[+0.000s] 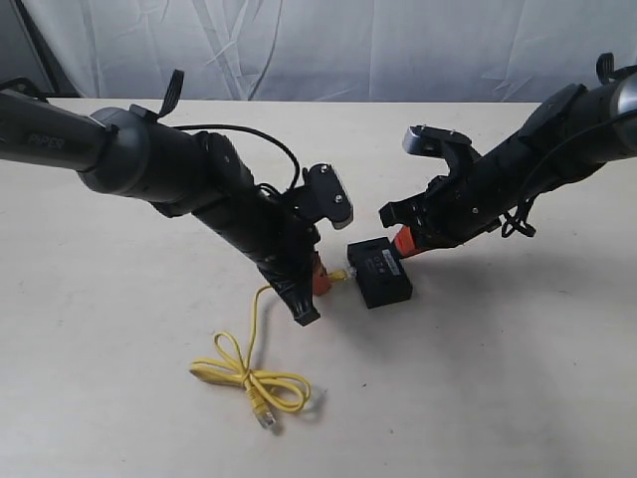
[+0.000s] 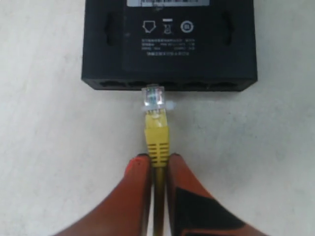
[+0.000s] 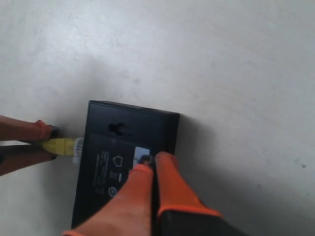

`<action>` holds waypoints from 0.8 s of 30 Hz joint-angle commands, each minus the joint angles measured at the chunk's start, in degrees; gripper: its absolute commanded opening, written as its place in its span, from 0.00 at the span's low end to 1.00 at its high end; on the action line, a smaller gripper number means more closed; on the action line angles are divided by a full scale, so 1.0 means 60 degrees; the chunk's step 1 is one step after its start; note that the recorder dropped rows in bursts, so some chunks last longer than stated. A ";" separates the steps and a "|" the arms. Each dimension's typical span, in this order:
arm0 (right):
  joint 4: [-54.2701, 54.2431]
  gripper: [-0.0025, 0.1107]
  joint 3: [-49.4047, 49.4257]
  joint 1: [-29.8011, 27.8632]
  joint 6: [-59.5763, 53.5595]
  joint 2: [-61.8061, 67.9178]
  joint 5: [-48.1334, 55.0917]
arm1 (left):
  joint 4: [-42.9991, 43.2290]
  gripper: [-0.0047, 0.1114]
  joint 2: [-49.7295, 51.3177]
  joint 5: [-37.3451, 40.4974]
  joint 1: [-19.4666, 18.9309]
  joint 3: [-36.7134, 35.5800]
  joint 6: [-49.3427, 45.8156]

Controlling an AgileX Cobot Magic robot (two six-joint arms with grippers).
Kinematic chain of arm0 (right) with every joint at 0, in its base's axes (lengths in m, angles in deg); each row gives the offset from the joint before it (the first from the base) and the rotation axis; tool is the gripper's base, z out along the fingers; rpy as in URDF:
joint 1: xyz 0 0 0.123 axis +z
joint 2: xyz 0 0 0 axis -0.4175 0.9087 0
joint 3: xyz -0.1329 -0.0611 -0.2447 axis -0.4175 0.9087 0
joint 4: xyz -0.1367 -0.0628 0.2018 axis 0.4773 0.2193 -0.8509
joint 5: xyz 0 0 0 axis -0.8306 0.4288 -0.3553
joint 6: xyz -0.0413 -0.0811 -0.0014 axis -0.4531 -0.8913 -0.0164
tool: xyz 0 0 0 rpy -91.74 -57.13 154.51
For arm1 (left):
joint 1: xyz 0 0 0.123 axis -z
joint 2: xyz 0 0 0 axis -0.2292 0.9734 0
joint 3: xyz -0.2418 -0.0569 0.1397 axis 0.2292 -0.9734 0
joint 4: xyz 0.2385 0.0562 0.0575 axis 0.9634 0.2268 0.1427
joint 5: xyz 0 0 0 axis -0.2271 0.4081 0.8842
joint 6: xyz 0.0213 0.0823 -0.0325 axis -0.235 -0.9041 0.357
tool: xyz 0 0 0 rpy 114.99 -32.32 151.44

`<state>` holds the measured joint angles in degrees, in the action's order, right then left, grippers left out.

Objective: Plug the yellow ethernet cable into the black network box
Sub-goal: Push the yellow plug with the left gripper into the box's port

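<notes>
Soft, even light from overhead leaves the pale surface point(image 1: 498, 398) bright, with only faint, fuzzy shadows spreading toward six o'clock of both arms in the exterior view. Up close the left pincer point(image 2: 157, 167) is blurred, the print on the black network box point(image 2: 167, 44) is smeared, and the right wrist view looks grainy.

Cable point(image 1: 246, 374) left of box point(image 1: 378, 271); plug point(image 2: 153, 97) touching box side.

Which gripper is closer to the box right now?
Right. The right gripper has its tips on the box top, by the label. The left gripper sits off the port side, holding the cable, whose plug is at a port.
</notes>
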<state>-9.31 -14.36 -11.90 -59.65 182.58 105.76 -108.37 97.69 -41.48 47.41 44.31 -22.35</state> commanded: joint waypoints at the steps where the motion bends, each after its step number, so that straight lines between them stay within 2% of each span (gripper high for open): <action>1: -0.0067 0.01 -0.0042 -0.0003 -0.0060 0.0008 -0.0062 | -0.0086 0.04 0.0100 -0.0371 0.0036 0.0002 0.0006; 9: -0.0078 0.01 -0.0042 -0.0003 -0.0060 0.0008 -0.0062 | -0.0023 0.04 0.0100 0.0357 0.0036 0.0002 -0.0214; 24: -0.0076 0.01 -0.0025 -0.0003 -0.0060 0.0008 -0.0044 | -0.0080 0.04 0.0100 0.0500 0.0036 0.0002 -0.0240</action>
<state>-9.51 -14.36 -11.90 -59.65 182.58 105.76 -108.49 97.69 -40.31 47.50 44.31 -23.56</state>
